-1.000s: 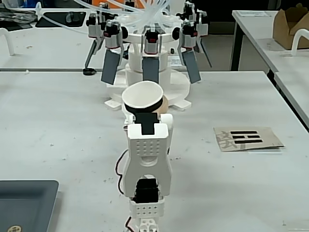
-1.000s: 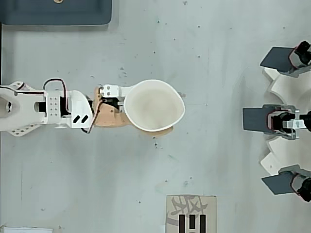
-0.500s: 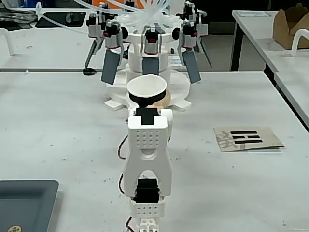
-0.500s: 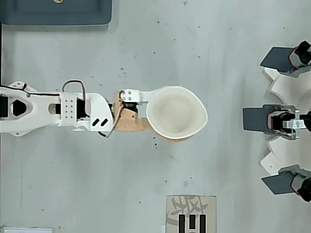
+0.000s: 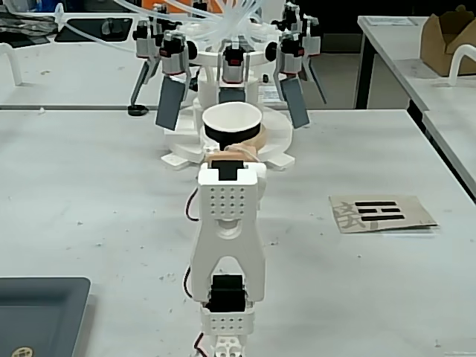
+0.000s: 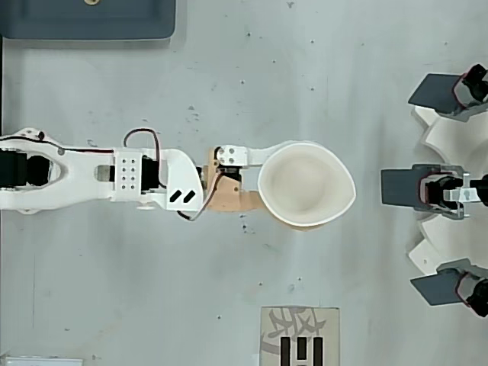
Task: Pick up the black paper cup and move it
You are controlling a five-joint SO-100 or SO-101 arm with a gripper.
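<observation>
The black paper cup (image 6: 306,189) is upright, showing its white inside and rolled rim from overhead. Its rim is squeezed slightly out of round. In the fixed view the cup (image 5: 223,137) shows a strip of black wall under the rim, and its base is hidden behind the wrist. My gripper (image 6: 276,185) is shut on the cup, with the white finger (image 6: 252,155) on one side and the tan finger (image 6: 238,201) on the other. The white arm (image 5: 227,223) reaches straight away from the fixed camera, ending at the gripper (image 5: 232,147).
Just beyond the cup stands a white rig with several dark paddles (image 5: 172,100) (image 6: 404,187). A grey tray (image 5: 37,309) (image 6: 88,19) sits near the arm's base. A card with black bars (image 5: 381,213) (image 6: 299,337) lies on the table. A cardboard box (image 5: 446,37) sits far right.
</observation>
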